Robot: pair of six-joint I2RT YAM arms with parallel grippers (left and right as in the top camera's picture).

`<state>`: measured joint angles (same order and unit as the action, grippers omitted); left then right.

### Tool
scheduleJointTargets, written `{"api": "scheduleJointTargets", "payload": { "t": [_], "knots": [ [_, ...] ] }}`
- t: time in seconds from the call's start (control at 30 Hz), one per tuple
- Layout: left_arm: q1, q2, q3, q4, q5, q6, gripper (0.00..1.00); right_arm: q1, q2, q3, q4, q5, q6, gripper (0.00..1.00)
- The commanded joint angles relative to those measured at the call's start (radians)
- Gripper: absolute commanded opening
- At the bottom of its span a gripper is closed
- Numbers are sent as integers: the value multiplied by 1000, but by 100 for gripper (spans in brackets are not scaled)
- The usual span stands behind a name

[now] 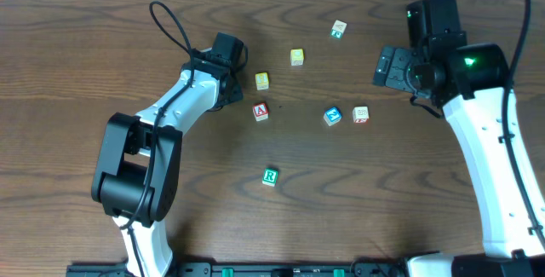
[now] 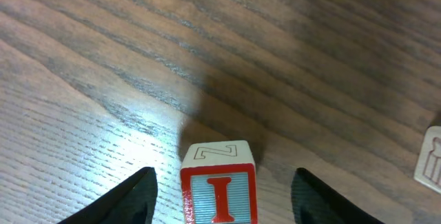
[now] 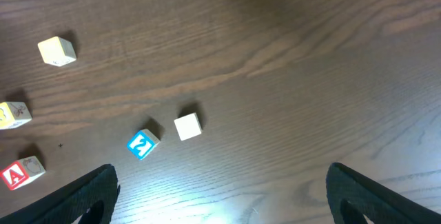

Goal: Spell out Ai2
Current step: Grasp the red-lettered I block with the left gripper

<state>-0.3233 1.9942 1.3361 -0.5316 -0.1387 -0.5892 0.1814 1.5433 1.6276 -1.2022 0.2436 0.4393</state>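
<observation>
- Left gripper (image 2: pixel 222 177): fingers spread wide, nothing pinched. The cream wooden I cube (image 2: pixel 219 193), with its red letter on a pale blue face, sits on the table between the two fingertips with clear space on either side.
- Right gripper (image 3: pixel 231 196): fingers spread, empty, held above the table on its own side, well apart from the cubes.
- Step in hand, as judged: taking up the I cube so it can go between the other two characters.
- Recommended method: lower squarely and close on the two plain side faces. The cube looks roughly centred, so no sideways correction seems needed. Keep the cube level in the lift so the lettered face does not roll out of sight.
- Other task pieces: the red-lettered wooden A cube (image 1: pixel 260 111) lies near the left gripper. The blue-faced wooden 2 cube (image 1: pixel 332 116) lies further toward the right arm, just beside a cream cube with red markings (image 1: pixel 361 113).
- Gap between A and 2 appears ample for one cube. The 2 will likely need drawing in afterwards.
- Surface: dark brown wood-grain table (image 1: pixel 383 192), flat, with glare under both wrist cameras.
- Loose items not required: green-lettered R cube (image 1: pixel 270 176), yellow cube (image 1: pixel 296 56), green-marked cube (image 1: pixel 339 28).
- Room: not visible beyond the table edge.
</observation>
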Motion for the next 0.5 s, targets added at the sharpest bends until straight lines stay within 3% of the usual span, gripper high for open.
{"api": "scheduleJointTargets", "payload": {
  "t": [0.0, 0.07, 0.23, 0.37, 0.47],
  "knots": [
    [3, 20, 8, -6, -12, -21, 51, -8, -19, 0, -4, 11, -11, 96],
    [3, 20, 8, -7, -4, -21, 41, -8, -19, 0, -4, 11, -11, 97],
    [3, 20, 8, -10, 8, -24, 38, -8, -19, 0, -5, 11, -11, 97],
    [3, 20, 8, -18, 31, -24, 22, -8, -19, 0, -5, 11, -11, 98],
    [3, 20, 8, -18, 56, -14, 26, -8, -19, 0, -5, 11, -11, 99]
  ]
}}
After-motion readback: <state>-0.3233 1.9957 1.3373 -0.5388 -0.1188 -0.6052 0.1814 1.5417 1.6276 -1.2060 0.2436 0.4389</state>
